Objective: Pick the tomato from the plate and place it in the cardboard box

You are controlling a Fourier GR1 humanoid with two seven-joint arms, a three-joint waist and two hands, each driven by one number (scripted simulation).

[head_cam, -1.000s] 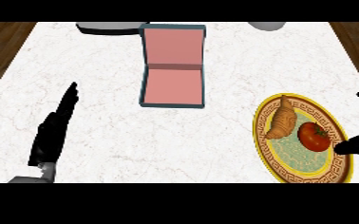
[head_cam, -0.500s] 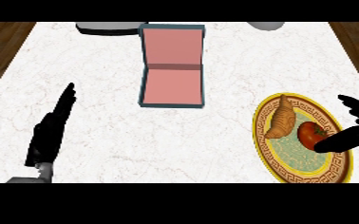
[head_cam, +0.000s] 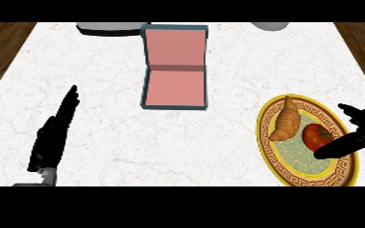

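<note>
A red tomato lies on the right half of a yellow-rimmed patterned plate at the counter's lower right. My right hand comes in from the right edge, open. The dark thumb lies just below and right of the tomato, and the fingers stand apart above it. The tomato sits in the gap between them and still rests on the plate. The cardboard box, open with a pink inside and a dark teal rim, lies at the upper middle. At the lower left, my left hand rests open with its fingers straight.
A brown croissant lies on the plate's left half, next to the tomato. A dark grey object and a pale round one sit at the counter's far edge. Wood shows past the marble on both sides.
My right hand has come in from the right edge over the plate and now flanks the tomato. The left hand, tomato and box have not moved.
</note>
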